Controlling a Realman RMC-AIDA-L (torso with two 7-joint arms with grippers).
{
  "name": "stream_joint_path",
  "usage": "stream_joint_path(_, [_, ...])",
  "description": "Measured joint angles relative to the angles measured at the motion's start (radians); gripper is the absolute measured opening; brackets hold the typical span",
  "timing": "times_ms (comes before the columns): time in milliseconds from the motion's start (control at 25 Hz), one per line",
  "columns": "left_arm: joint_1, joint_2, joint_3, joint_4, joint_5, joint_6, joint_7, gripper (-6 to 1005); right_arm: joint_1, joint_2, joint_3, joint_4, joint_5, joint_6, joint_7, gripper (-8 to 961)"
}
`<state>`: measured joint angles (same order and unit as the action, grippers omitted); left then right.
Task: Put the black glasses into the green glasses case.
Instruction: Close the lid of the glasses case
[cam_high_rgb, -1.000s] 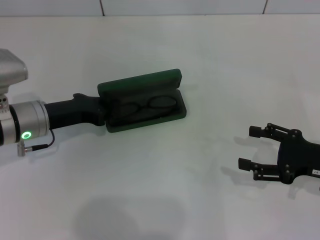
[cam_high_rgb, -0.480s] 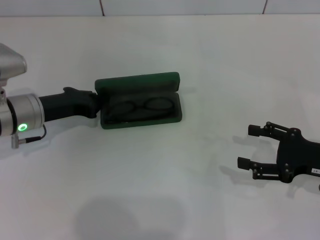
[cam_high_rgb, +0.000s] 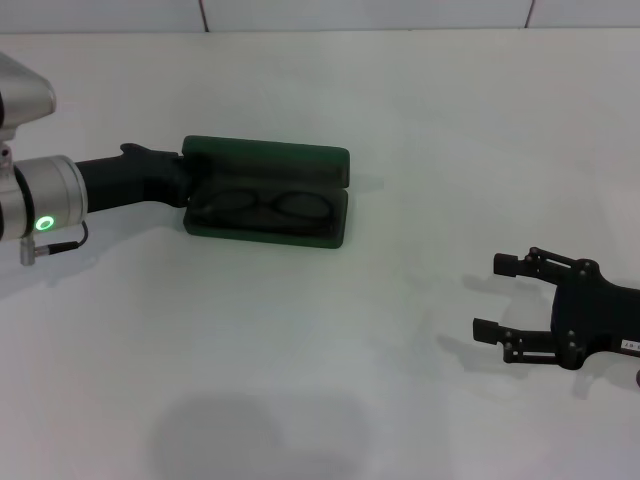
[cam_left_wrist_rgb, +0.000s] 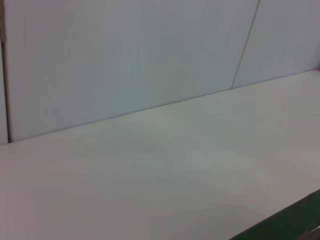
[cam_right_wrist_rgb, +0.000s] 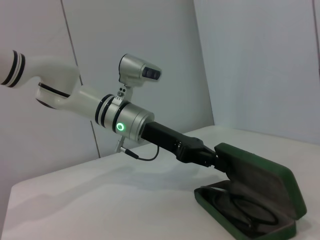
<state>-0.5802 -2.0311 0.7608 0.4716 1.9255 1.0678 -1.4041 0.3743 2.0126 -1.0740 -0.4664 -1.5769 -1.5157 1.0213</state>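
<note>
Glasses (cam_high_rgb: 262, 207) already sit in the case (cam_high_rgb: 330, 233) near the worktop's far-left, left gripper (cam_high_rgb: 185, 180) at its lid's end probably to close it, grip unclear; right gripper (cam_high_rgb: 500, 296) idle, unclenched, near-right.

Left arm (cam_high_rgb: 45, 195): silver cylindrical wrist, green LED ring, thin black cable, black forelink. Right gripper (cam_high_rgb: 510, 297): black skeletal linkage fingers.

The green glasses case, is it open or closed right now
Open. The green glasses case has its lid raised, black glasses visible inside; the left gripper is at its lid end.
</note>
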Motion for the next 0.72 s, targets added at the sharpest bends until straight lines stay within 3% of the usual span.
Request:
stream_joint_path(200, [0.002, 0.002, 0.001, 0.001, 0.000, 0.043, -0.013, 1, -0.001, 0.000, -0.001, 0.000, 0.000, 0.000, 0.001, 885])
stream_joint_path(520, [0.055, 0.030, 0.002, 0.023, 0.002, 0.242, -0.108, 1, 0.000, 0.000, -0.001, 0.000, 0.000, -0.001, 0.000, 884])
stream_joint_path(720, [0.086, 0.012, -0.010, 0.094, -0.037, 0.358, -0.170, 1, 0.000, 0.000, 0.004, 0.000, 0.000, -0.001, -0.003, 884])
